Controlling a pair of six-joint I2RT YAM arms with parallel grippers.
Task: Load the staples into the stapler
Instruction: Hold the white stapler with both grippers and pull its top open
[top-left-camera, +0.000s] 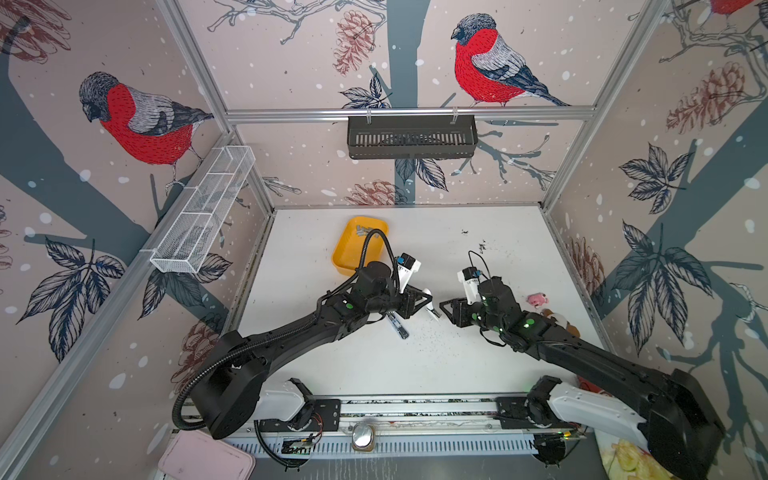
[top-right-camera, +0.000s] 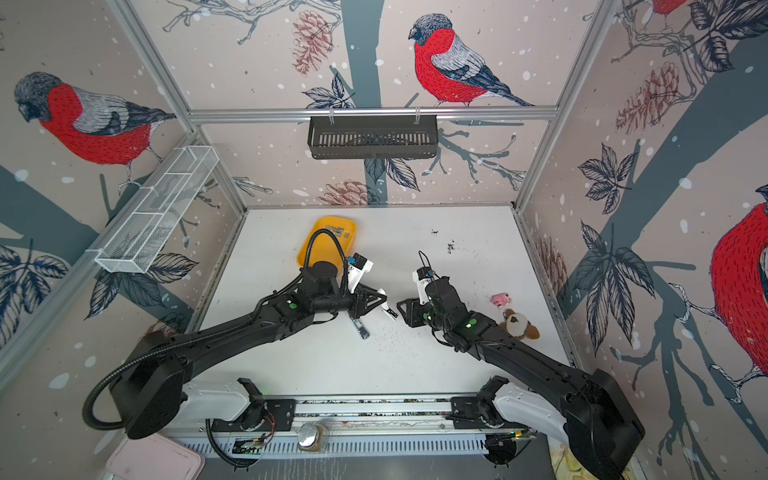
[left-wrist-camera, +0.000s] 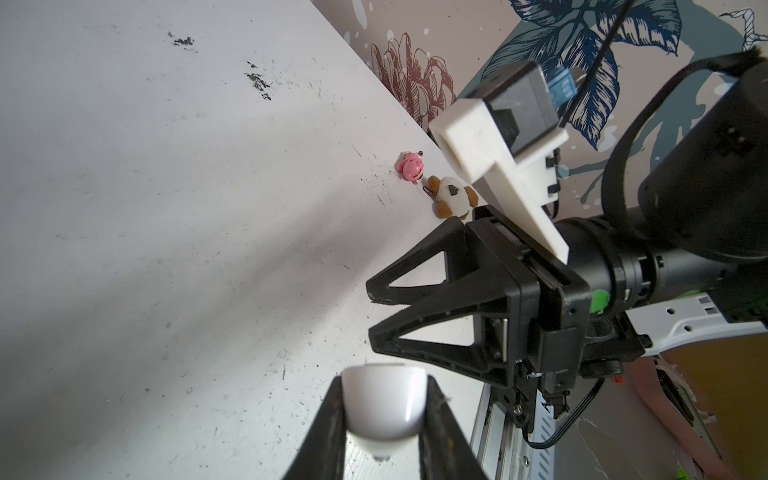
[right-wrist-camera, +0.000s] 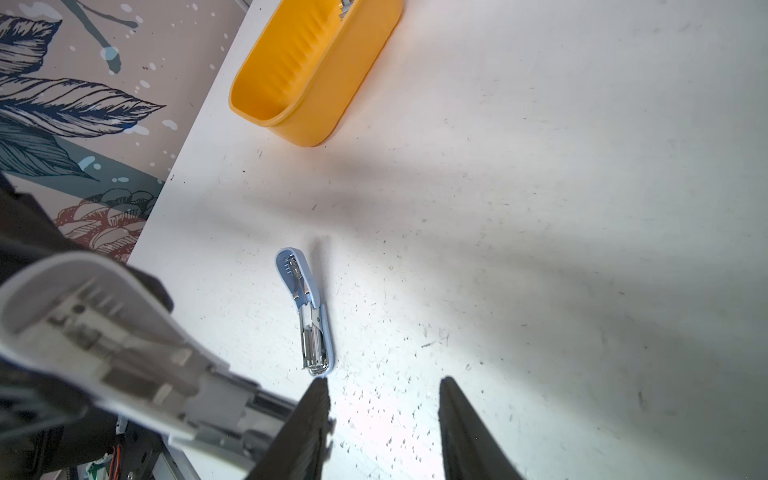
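Right up front we've got one flat pink box (top-left-camera: 205, 459) poking in at the corner and one round shiny thing (top-left-camera: 363, 436) by the rail, no idea what it is. Then two black arms, the left arm (top-left-camera: 282, 336) and the right arm (top-left-camera: 602, 357), reach in over the white table (top-left-camera: 498, 257) till their tips nearly meet mid-table.

Staplers: we count two. The left gripper (left-wrist-camera: 384, 419) has its fingers (left-wrist-camera: 328, 424) clamped on the rounded end of the white stapler (right-wrist-camera: 95, 324), which is flipped open with its metal guts showing. The light-blue stapler (right-wrist-camera: 309, 320) lies opened out flat on the table, one end tucked under the left wrist in both top views. The right gripper (left-wrist-camera: 370, 311) faces the left one, fingers apart, with only bare table showing between them in its wrist view. Tiny dark specks (top-left-camera: 432, 345) are scattered all around here.

A bit further out on the right we spot two little toys side by side: one pink toy (left-wrist-camera: 411, 166) and one brown-and-white plush (left-wrist-camera: 451, 199).

Further back on the left there's one yellow tray (top-left-camera: 345, 249), and the staples (top-right-camera: 336, 230) sit in its far end, well apart from both staplers. It's a small heap of short silvery strips. We make it four or five, but they overlap, so no firm count.

Up on the walls there are two baskets: one white wire basket (top-left-camera: 203, 212) on the left and one black slotted basket (top-left-camera: 411, 137) on the back rail.

Writing-wise, the blue tab (left-wrist-camera: 561, 85) on the right wrist camera is too blurry for us to read.
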